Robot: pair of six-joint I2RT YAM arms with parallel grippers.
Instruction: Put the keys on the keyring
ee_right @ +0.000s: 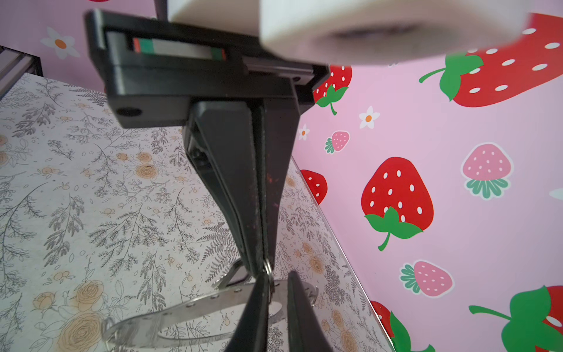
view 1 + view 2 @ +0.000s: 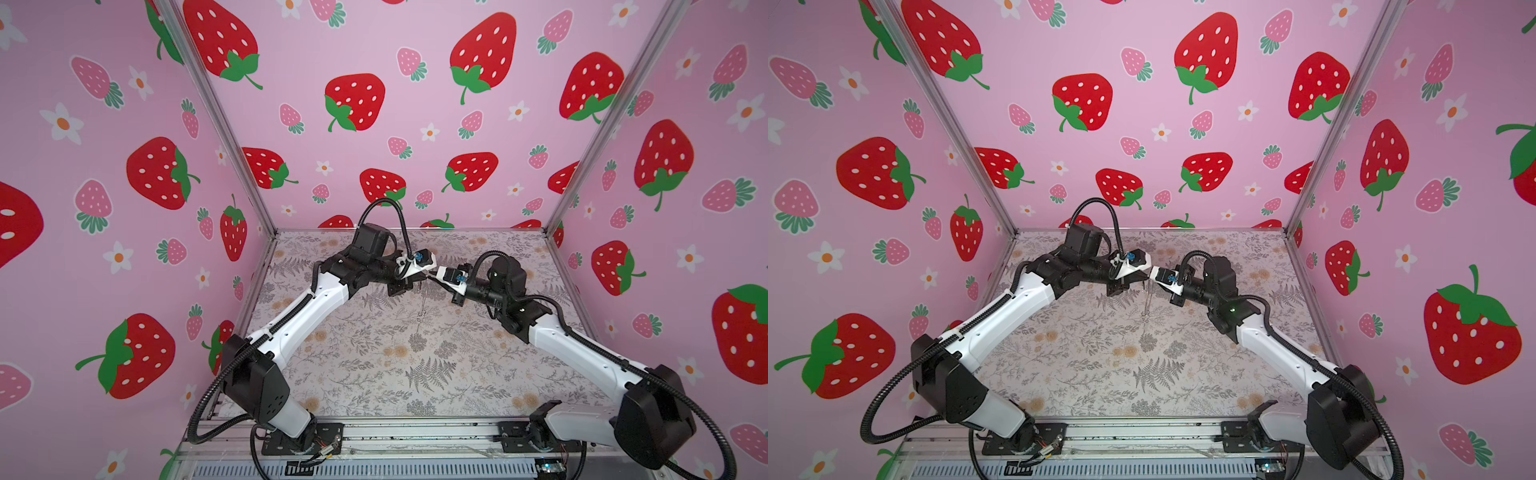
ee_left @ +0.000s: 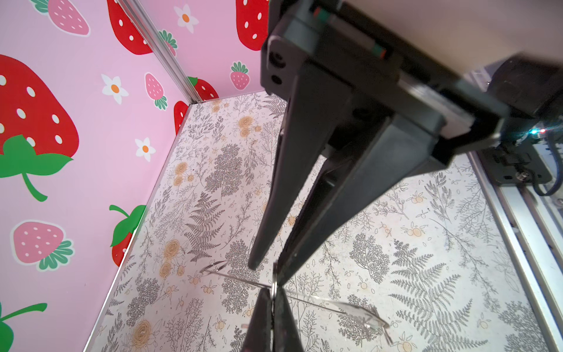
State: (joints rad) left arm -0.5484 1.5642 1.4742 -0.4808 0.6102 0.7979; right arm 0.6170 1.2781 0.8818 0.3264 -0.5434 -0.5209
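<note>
Where the two arms meet, in the middle and a bit to the far side, the keyring is held up above the surface. The left gripper is pressed together on its flat band. The right gripper is slightly open at a small wire loop on its rim.

The keyring is obviously metal: silvery-grey with a brushed, satin look rather than a mirror shine. The little wire loop on it is shinier steel. The jaws are matt black plastic, a bit scuffed, with reddish specks. The bench cover looks like printed paper, flat and matt. The walls are a smooth, low-sheen print. The arm shells are glossy white plastic, and the rail at 6 o'clock in both top views is bare, scratched aluminium.
</note>
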